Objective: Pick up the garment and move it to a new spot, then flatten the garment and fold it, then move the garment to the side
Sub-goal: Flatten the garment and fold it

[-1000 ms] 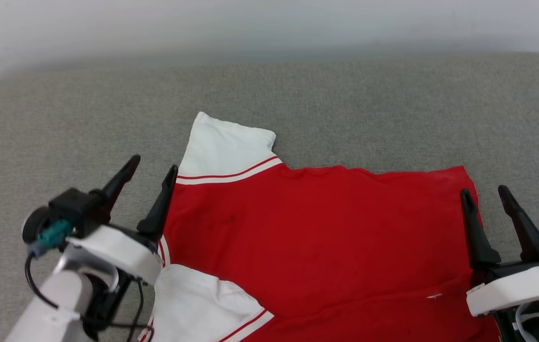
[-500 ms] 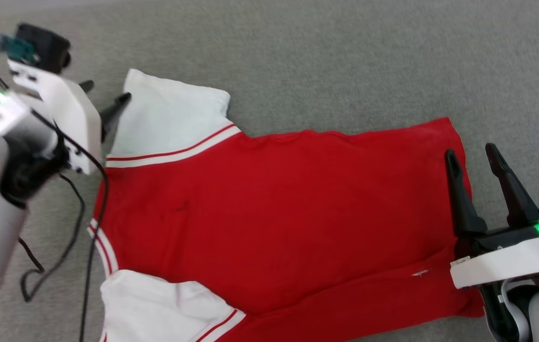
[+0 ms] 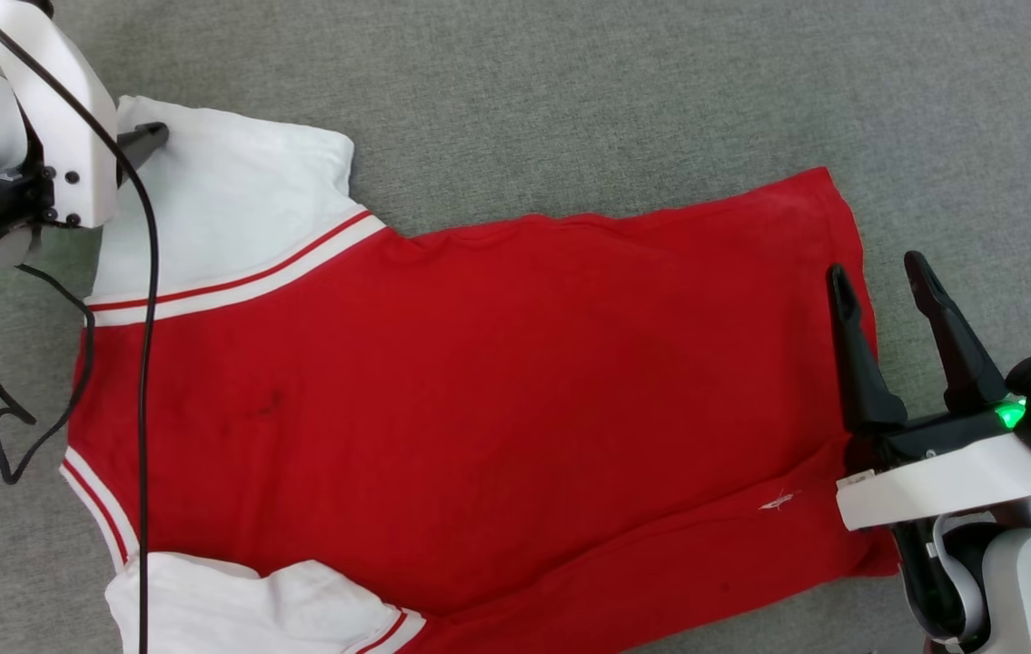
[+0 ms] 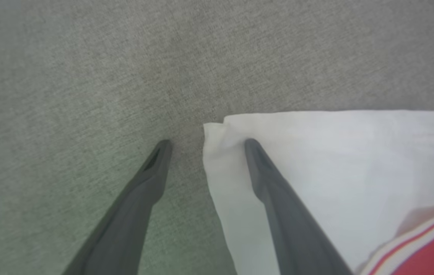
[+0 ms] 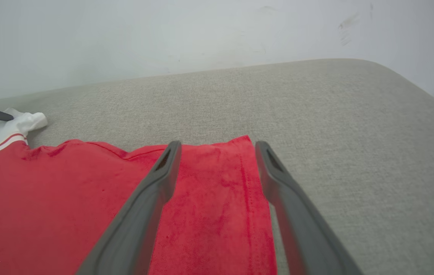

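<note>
1. Nearest you on the right, your right gripper (image 3: 877, 266) stands wide open and has hold of nothing. A green light (image 3: 1010, 415) glows on its body.
2. Its two fingers straddle the jersey's hem (image 3: 847, 236): the left one is over red cloth and the right one is over the bare grey cushion (image 3: 570, 91) just beyond the hem. Neither tip touches down.
3. The red jersey (image 3: 479, 381) lies spread flat on the cushion, with its plain red side up, its sleeves to your left and its hem to your right.
4. On the cloth you see a small white fleck (image 3: 778, 500) near the right gripper and a faint dark smudge (image 3: 261, 404) towards the left.
5. The near white sleeve (image 3: 242, 604), edged in red-and-white stripes, lies at the jersey's near left corner.
6. A black cable (image 3: 144, 363) hangs from your left arm across the left side of the jersey.
7. Farther off, the far white sleeve (image 3: 224, 209) lies flat at the jersey's far left corner.
8. Your left gripper (image 4: 207, 142) is spread wide at that sleeve's outer corner and grasps nothing. One fingertip is on or just above the white cloth and the other is over the bare cushion beside it.
9. In the right wrist view, the jersey lies well short of the cushion's far edge, where a white wall (image 5: 163, 38) rises.
</note>
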Motion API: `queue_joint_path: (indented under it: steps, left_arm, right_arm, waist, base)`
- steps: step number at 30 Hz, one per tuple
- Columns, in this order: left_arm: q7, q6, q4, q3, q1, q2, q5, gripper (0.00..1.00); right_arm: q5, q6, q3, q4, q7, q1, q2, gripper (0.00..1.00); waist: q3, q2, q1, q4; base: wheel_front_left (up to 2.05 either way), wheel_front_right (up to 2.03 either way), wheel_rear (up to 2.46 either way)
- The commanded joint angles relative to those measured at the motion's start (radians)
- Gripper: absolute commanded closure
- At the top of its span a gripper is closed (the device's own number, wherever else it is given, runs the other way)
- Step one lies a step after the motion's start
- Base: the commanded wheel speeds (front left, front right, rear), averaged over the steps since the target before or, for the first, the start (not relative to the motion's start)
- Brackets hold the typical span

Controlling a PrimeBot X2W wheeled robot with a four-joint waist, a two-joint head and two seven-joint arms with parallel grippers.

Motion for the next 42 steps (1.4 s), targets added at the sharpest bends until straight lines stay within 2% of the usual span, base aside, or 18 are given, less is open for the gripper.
queue_joint_path:
  steps: [1, 2, 3, 4, 5, 13, 19, 25, 29, 30, 38, 42]
  left_arm:
    - [0.017, 0.001, 0.017, -0.012, -0.006, 0.000, 0.004, 0.00]
    - [0.033, 0.001, 0.028, -0.023, -0.003, 0.002, 0.005, 0.00]
    - [0.049, 0.001, 0.037, -0.031, 0.004, 0.001, -0.002, 0.34]
    - [0.062, 0.001, 0.045, -0.037, 0.015, -0.002, -0.015, 0.80]
    - [0.087, 0.001, 0.050, -0.046, 0.047, -0.016, -0.055, 1.00]
    - [-0.039, 0.000, 0.010, -0.047, 0.065, -0.011, -0.087, 1.00]
    - [-0.142, 0.000, -0.054, -0.050, 0.104, -0.003, -0.110, 1.00]
    - [-0.184, 0.001, -0.177, -0.060, 0.177, 0.028, -0.124, 1.00]
    - [-0.195, 0.021, -0.301, -0.061, 0.240, 0.060, -0.120, 1.00]
    - [-0.195, 0.021, -0.301, -0.061, 0.240, 0.060, -0.120, 1.00]
    - [-0.199, 0.089, -0.564, -0.061, 0.347, 0.105, -0.111, 1.00]
    - [-0.200, 0.109, -0.657, -0.065, 0.373, 0.118, -0.101, 1.00]
  right_arm:
    - [-0.005, -0.001, -0.004, 0.004, -0.010, -0.014, 0.006, 0.00]
    - [-0.005, -0.001, -0.004, 0.006, -0.011, -0.014, 0.008, 0.00]
    - [-0.005, -0.001, -0.004, 0.008, -0.012, -0.014, 0.009, 0.00]
    - [-0.006, -0.001, -0.003, 0.010, -0.014, -0.014, 0.010, 0.00]
    - [-0.008, -0.001, -0.002, 0.017, -0.014, -0.011, 0.012, 0.00]
    - [-0.025, -0.001, -0.019, 0.016, 0.026, -0.007, -0.008, 0.00]
    - [-0.037, -0.001, -0.033, 0.017, 0.128, 0.011, -0.061, 0.00]
    - [-0.034, -0.001, -0.055, 0.014, 0.339, -0.013, -0.140, 0.00]
    - [-0.005, -0.001, -0.069, 0.018, 0.518, -0.056, -0.202, 0.00]
    - [-0.005, -0.001, -0.069, 0.018, 0.518, -0.056, -0.202, 0.00]
    - [0.053, -0.001, -0.074, 0.097, 0.859, -0.210, -0.306, 0.00]
    - [0.055, -0.001, -0.050, 0.155, 0.961, -0.287, -0.326, 0.00]
  waist:
    - [0.006, 0.0000, -0.0001, -0.007]
    - [0.008, 0.0000, -0.0001, -0.009]
    - [0.009, 0.0000, -0.0001, -0.011]
    - [0.009, 0.0000, -0.0001, -0.011]
    - [0.005, 0.0000, -0.0001, -0.009]
    - [-0.057, 0.0000, -0.0001, 0.027]
    - [-0.135, 0.0000, -0.0001, 0.072]
    - [-0.194, 0.0000, -0.0001, 0.120]
    - [-0.207, 0.0000, -0.0001, 0.151]
    - [-0.207, 0.0000, -0.0001, 0.151]
    - [-0.173, 0.0000, -0.0001, 0.208]
    - [-0.146, 0.0000, -0.0001, 0.233]
  base:
    - [0.00, 0.00, 0.00]
    - [0.00, 0.00, 0.00]
    - [0.00, 0.00, 0.00]
    - [0.00, 0.00, 0.00]
    - [0.00, 0.00, 0.00]
    - [0.00, 0.00, 0.00]
    - [0.00, 0.00, 0.00]
    - [0.00, 0.00, 0.00]
    - [0.00, 0.00, 0.00]
    - [0.00, 0.00, 0.00]
    - [0.00, 0.00, 0.00]
    - [0.00, 0.00, 0.00]
